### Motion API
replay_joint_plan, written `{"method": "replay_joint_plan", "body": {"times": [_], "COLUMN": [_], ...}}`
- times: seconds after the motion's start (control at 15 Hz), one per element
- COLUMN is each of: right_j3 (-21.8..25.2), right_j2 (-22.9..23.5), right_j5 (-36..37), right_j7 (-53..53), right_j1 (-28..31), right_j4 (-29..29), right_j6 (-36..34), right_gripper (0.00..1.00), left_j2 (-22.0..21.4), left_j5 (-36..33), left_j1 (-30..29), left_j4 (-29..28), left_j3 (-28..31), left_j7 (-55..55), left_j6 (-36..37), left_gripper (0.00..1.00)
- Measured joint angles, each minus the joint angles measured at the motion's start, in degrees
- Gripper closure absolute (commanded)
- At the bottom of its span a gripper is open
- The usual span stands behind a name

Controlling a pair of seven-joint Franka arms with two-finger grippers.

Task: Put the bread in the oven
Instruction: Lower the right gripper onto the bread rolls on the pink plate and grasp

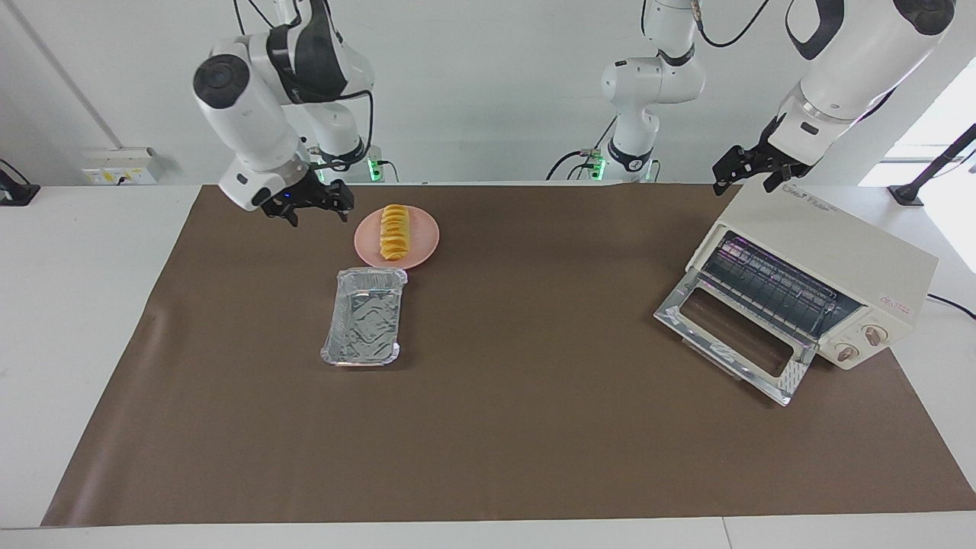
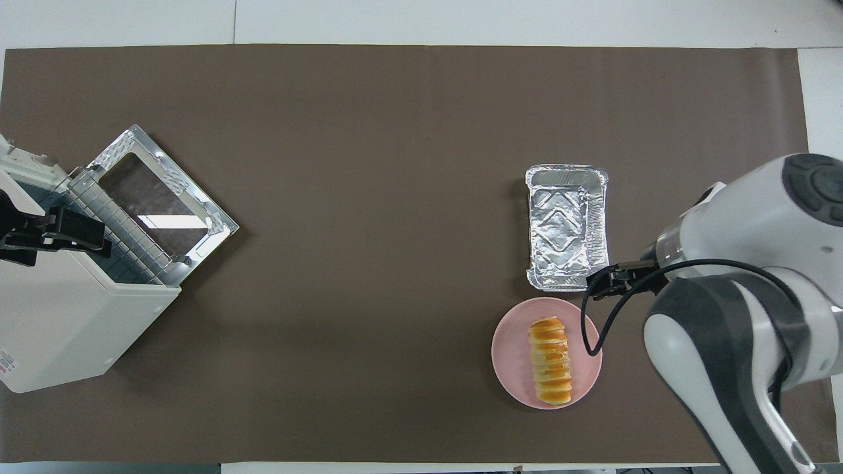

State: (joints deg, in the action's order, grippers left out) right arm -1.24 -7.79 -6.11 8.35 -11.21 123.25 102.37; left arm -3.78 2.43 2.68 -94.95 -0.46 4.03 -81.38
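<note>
The bread [image 1: 395, 231] is a golden ridged loaf lying on a round pink plate [image 1: 424, 248], toward the right arm's end of the table. It also shows in the overhead view [image 2: 550, 361] on the plate [image 2: 510, 349]. My right gripper [image 1: 314, 210] is open and empty, in the air beside the plate and clear of the bread; it also shows in the overhead view [image 2: 602, 283]. The cream-white oven [image 1: 835, 240] stands at the left arm's end with its glass door [image 1: 732, 335] dropped open and the wire rack showing. My left gripper [image 1: 751, 179] is open and empty above the oven's top.
An empty silver foil tray [image 1: 364, 319] lies on the brown mat [image 1: 534, 381] just beside the plate, farther from the robots than it. It also shows in the overhead view [image 2: 566, 227]. The oven's open door [image 2: 158, 191] juts out over the mat.
</note>
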Motion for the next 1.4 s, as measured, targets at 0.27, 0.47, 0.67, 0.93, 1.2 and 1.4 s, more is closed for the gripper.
{"method": "replay_joint_plan", "body": {"times": [0.27,0.47,0.67,0.93,1.2,1.4], "right_j3": [-0.16,-0.07,0.17,0.18,0.18,0.14], "right_j2": [-0.61,-1.08,-1.55,-1.69,-2.27,-2.98], "right_j5": [-6.39,-6.69,-9.0,-10.62,-10.67,-10.71], "right_j7": [6.68,8.4,8.51,9.09,9.23,9.23], "right_j1": [-4.69,-5.09,-5.08,-5.08,-5.08,-5.53], "right_j4": [10.55,16.24,19.35,21.8,23.78,24.63], "right_j6": [8.56,11.75,13.65,15.91,17.97,18.63], "right_gripper": [0.0,0.0,0.0,0.19,0.57,0.93], "left_j2": [0.0,0.0,0.0,0.0,0.0,0.0], "left_j5": [0.0,0.0,0.0,0.0,0.0,0.0], "left_j1": [0.0,0.0,0.0,0.0,0.0,0.0], "left_j4": [0.0,0.0,0.0,0.0,0.0,0.0], "left_j3": [0.0,0.0,0.0,0.0,0.0,0.0], "left_j7": [0.0,0.0,0.0,0.0,0.0,0.0], "left_j6": [0.0,0.0,0.0,0.0,0.0,0.0], "left_gripper": [0.0,0.0,0.0,0.0,0.0,0.0]}}
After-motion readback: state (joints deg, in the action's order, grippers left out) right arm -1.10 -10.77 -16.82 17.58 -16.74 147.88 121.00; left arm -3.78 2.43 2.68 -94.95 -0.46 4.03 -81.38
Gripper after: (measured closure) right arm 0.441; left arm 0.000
